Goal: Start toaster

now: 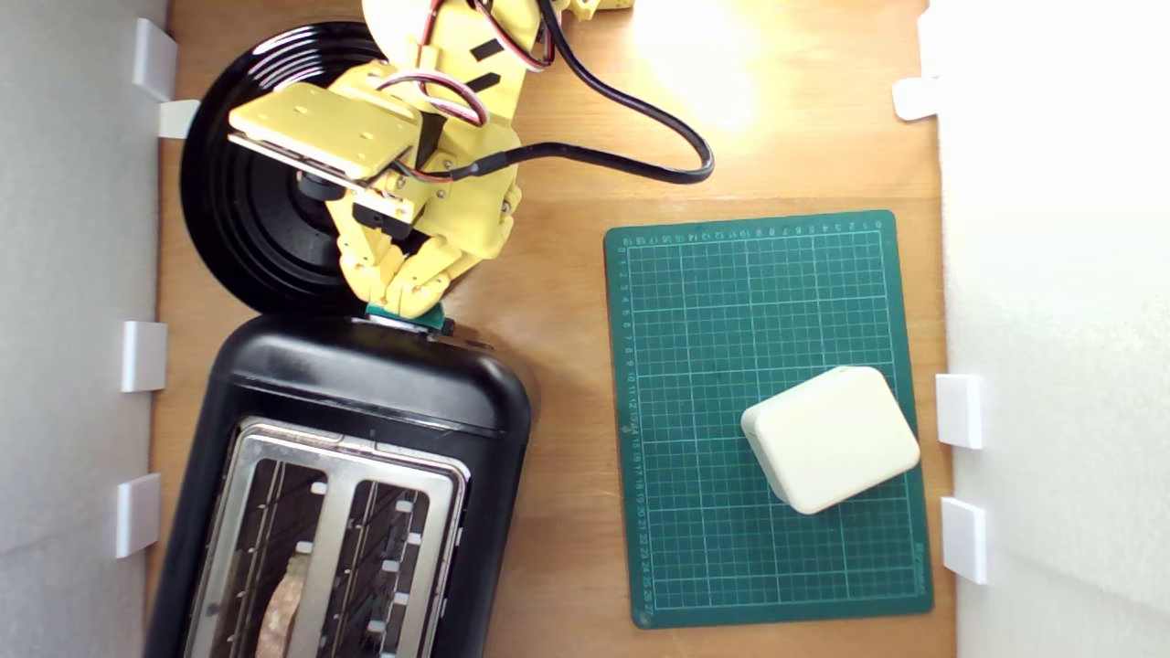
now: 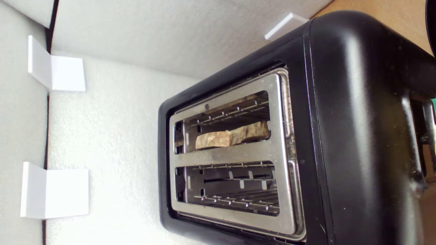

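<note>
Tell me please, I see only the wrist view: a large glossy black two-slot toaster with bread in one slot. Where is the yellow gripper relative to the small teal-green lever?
Observer: In the exterior view, the yellow gripper has its tips right at the small teal-green lever, at the end of the toaster. I cannot tell if it presses yet.
Operator: What lies under the arm?
Observer: A round black plate, next to the toaster's lever end.
Operator: Is there anything else nearby?
Observer: A green cutting mat lies on the exterior view's right, with a cream rounded box on it, well apart from the toaster.
</note>
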Controlling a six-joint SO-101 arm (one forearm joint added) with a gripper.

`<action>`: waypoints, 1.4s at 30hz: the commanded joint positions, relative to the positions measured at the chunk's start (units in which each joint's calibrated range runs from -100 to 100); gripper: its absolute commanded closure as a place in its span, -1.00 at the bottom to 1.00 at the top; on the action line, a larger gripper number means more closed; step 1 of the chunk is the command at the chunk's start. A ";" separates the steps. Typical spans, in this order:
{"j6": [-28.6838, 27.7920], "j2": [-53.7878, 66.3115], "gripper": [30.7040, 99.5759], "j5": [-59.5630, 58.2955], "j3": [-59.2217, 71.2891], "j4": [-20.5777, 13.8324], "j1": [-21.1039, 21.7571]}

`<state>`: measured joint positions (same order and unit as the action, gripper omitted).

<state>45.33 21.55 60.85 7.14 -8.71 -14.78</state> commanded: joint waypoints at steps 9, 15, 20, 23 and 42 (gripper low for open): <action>-0.01 -4.56 0.98 -1.88 -3.82 0.65 -0.38; -0.01 -6.65 0.98 -1.88 -3.91 0.55 0.33; -0.01 -6.73 0.98 -1.88 -3.09 0.55 0.41; -0.01 -6.98 0.98 -1.88 -2.73 0.74 0.25; -0.79 -12.64 0.98 -11.64 9.54 2.34 -0.38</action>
<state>44.68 8.63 53.45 13.99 -6.31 -15.41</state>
